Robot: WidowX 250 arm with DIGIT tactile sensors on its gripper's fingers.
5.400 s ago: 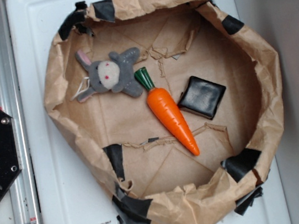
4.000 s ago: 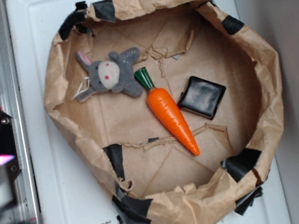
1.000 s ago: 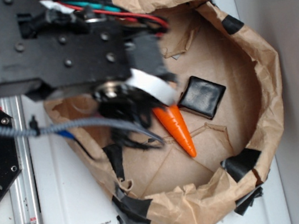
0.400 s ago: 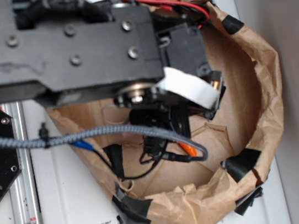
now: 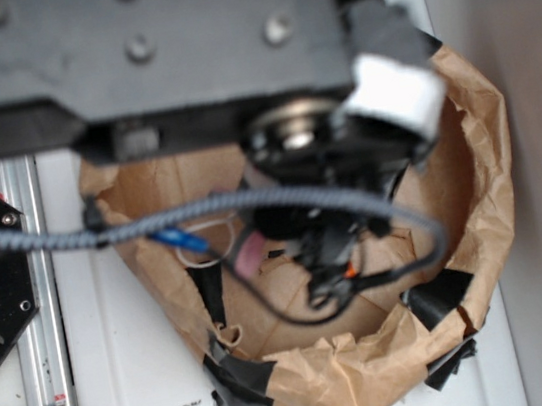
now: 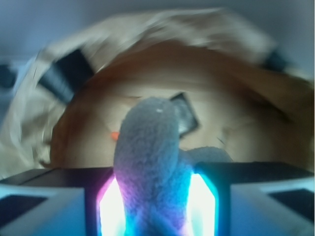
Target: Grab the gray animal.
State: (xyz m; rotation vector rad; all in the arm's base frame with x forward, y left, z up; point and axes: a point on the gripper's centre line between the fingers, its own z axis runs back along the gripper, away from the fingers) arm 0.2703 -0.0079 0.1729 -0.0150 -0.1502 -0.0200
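Tool (image 6: 156, 206) pinching the gray animal (image 6: 147, 162) between its pads, above the paper bowl (image 5: 480, 184) — grab looks done.

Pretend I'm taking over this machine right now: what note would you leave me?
Gripper: shut on the bunny, gray plush pinched between the lit pads.
Bunny: held above the paper bowl; the wrist view shows the black pad and a sliver of carrot on the floor beyond.
Done: the grab.
Left: nothing but keeping hold. The overhead view is blocked by the arm.
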